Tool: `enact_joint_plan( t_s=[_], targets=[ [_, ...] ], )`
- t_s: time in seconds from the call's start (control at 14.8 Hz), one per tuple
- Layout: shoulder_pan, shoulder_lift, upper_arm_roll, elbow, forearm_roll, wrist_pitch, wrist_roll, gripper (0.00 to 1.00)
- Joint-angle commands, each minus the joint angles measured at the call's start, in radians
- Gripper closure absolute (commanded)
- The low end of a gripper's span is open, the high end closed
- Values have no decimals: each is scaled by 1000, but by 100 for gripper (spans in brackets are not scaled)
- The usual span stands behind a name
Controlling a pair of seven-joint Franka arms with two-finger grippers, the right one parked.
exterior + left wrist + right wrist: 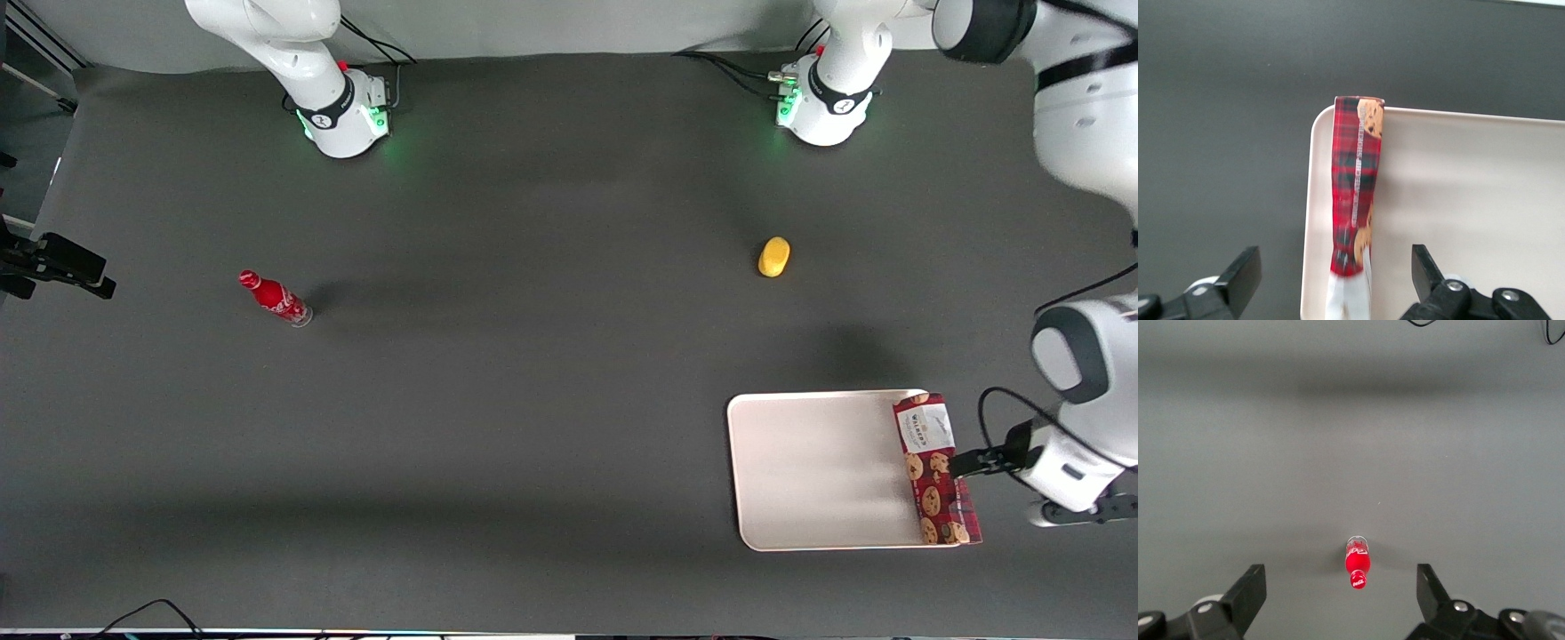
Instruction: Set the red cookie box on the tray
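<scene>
Red cookie box (935, 469): one, on the tray's (813, 471) edge at the working arm's end.
Gripper (1335, 280): wide open, holds nothing, fingers either side of the box.
Others: one red bottle (274, 298), one yellow thing (773, 257), both well apart.

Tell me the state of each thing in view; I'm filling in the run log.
red cookie box: standing on its long edge along the tray's rim, not gripped.
tray: flat on the table, otherwise bare.
tool: open, fingers either side of the box.
red bottle: upright.
yellow object: resting on the table.
</scene>
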Motion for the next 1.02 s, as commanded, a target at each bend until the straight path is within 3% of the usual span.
enact_joint_plan(
  t_s=[0.0,0.2,0.54,0.95],
  targets=[
    [-3,-236,3,-114,0,-191,-15,0],
    [-8,-369,3,-129,12,-352,-18,0],
    [-30,-624,-36,-234,68,-449,-19,0],
    [-30,-703,-92,-232,141,-529,-29,0]
  ],
)
